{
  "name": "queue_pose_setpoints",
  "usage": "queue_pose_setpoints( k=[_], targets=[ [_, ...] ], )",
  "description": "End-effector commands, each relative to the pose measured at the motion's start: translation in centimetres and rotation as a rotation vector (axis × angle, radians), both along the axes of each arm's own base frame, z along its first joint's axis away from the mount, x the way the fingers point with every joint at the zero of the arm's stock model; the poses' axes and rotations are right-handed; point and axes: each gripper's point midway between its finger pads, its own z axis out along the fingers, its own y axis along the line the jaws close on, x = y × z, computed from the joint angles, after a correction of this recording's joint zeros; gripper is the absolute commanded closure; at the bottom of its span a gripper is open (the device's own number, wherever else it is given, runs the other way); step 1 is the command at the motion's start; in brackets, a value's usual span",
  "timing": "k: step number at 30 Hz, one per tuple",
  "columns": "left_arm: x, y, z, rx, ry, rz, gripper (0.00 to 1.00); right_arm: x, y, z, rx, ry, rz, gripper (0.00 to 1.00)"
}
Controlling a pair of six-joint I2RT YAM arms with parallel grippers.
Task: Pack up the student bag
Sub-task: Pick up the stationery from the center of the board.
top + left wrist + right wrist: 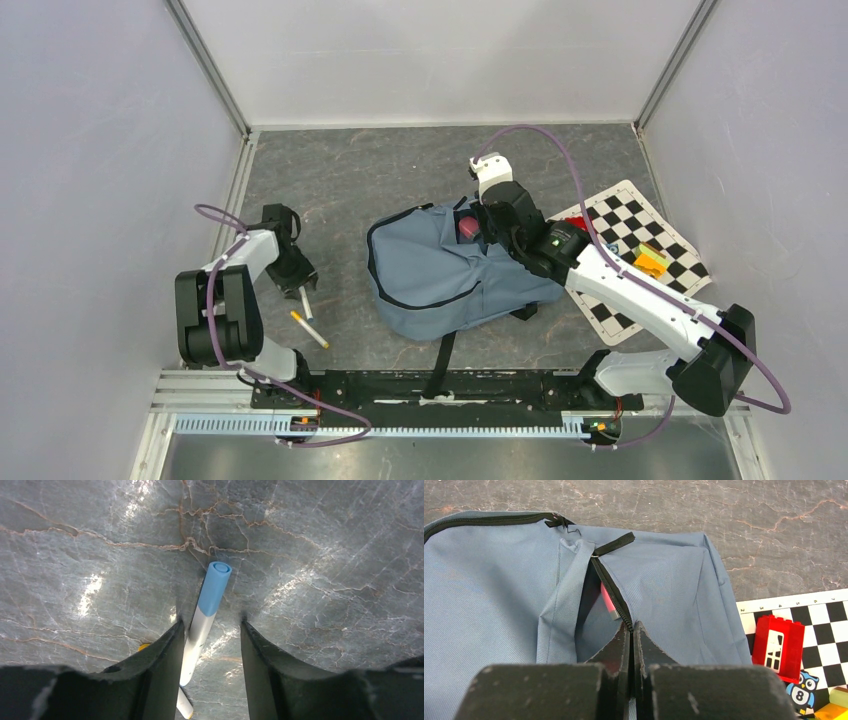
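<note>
The student bag (450, 270), grey-blue with black zippers, lies flat mid-table. My right gripper (632, 626) is shut on the zipper edge of the bag's (489, 595) top opening, holding it parted; a pink item (608, 602) shows inside. My left gripper (212, 625) is down at the table on the left, open around a white marker with a blue cap (207, 605). The marker rests against the left finger; the right finger stands apart from it. In the top view the left gripper (303, 285) stands over that marker (305, 302).
A second white marker with a yellow end (310, 329) lies just nearer the arm bases. A checkered mat (625, 215) to the right of the bag carries a red brick (779, 647) and orange and green blocks (650, 262). Walls enclose the table on three sides.
</note>
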Motion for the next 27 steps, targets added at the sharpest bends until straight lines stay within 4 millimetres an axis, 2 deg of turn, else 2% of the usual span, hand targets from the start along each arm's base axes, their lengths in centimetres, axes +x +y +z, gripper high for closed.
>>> queue_pose_setpoints(
  k=[1,4,10,18,22,27],
  targets=[
    [0.7,0.3,-0.7,0.007,-0.008,-0.018,0.5,1.6,-0.2,5.1,0.111,-0.152,-0.043,1.0],
    [0.6,0.4,-1.1,0.007,0.003,-0.012,0.53,1.6,-0.3,5.1,0.108,-0.154,-0.046,1.0],
    [0.9,0.3,-0.6,0.007,-0.027,0.004,0.77,1.7,-0.4,5.1,0.106,-0.154,-0.052,1.0],
    [1.7,0.2,1.0,0.003,-0.083,-0.012,0.9,1.9,-0.3,5.1,0.103,-0.154,-0.051,1.0],
    [3.1,-1.3,4.0,-0.062,-0.194,-0.002,0.92,1.9,-0.3,5.0,0.102,-0.152,-0.052,1.0],
    [6.0,-5.6,11.6,-0.172,-0.409,-0.024,0.92,2.0,-0.2,5.2,0.106,-0.153,-0.053,1.0]
  ],
)
